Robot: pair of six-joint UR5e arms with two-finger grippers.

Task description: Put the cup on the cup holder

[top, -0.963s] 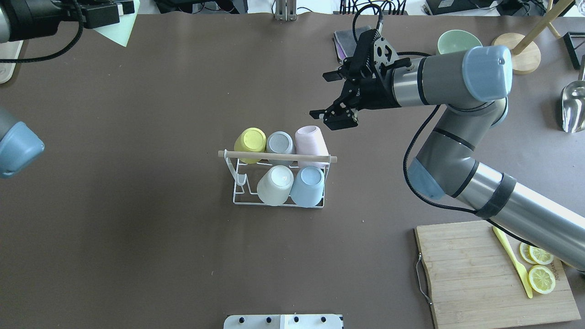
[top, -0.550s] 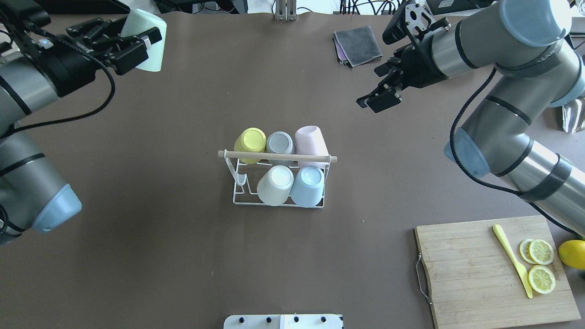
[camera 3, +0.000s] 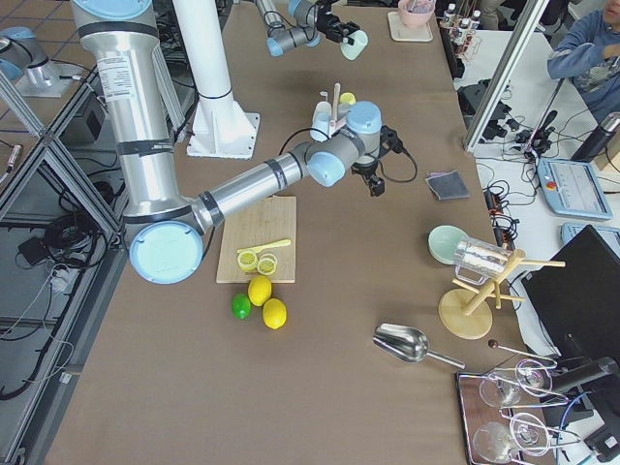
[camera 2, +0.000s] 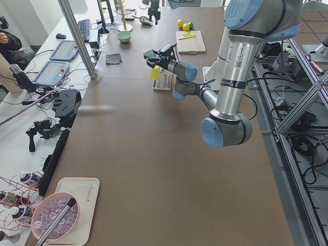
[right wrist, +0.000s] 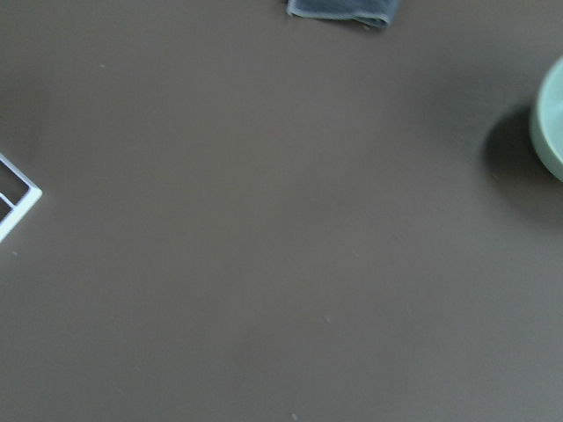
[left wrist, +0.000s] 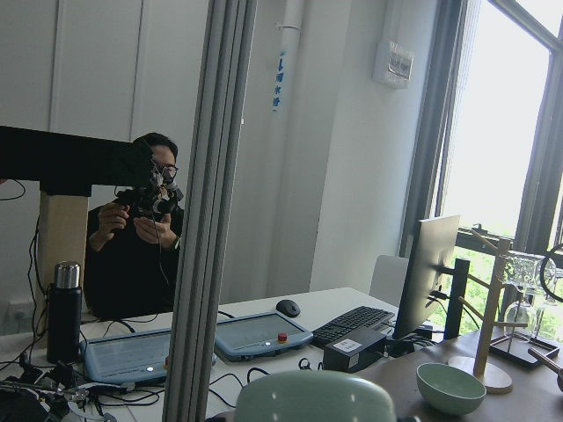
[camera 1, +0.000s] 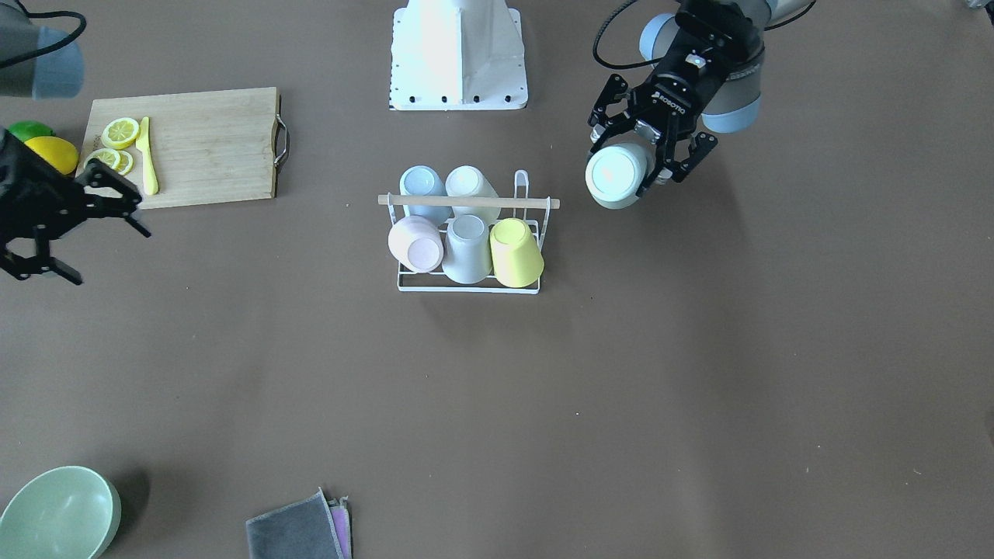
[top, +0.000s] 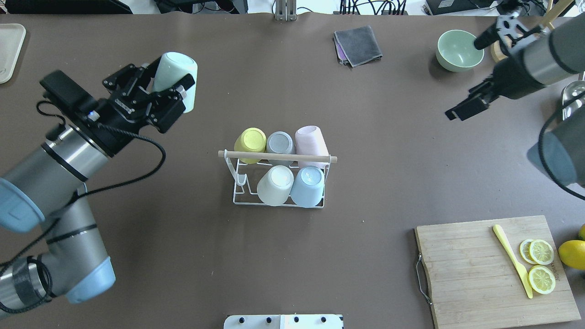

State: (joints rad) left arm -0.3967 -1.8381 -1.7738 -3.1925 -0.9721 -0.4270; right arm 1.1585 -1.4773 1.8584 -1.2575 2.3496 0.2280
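- The left gripper [top: 170,93], jaws clamped on the pale green cup [top: 177,75], holds it above the table, well apart from the cup holder [top: 277,156].
- Next, probably: lower it mouth-down over the free corner prong [top: 241,179].
- The right gripper [camera 1: 109,248] hangs aside with its jaws apart, empty.

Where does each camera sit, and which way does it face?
Front-facing: across the table, looking steeply down; left gripper holds the mint cup.
Overhead: opposite side, looking down on the cup holder; both arms show.
Exterior left: table's end, left arm near.
Exterior right: opposite end, right arm near.
Left wrist: faces the room, mint cup below.
Right wrist: faces down at the table; no body.
Shared: the green bowl, both wrists.
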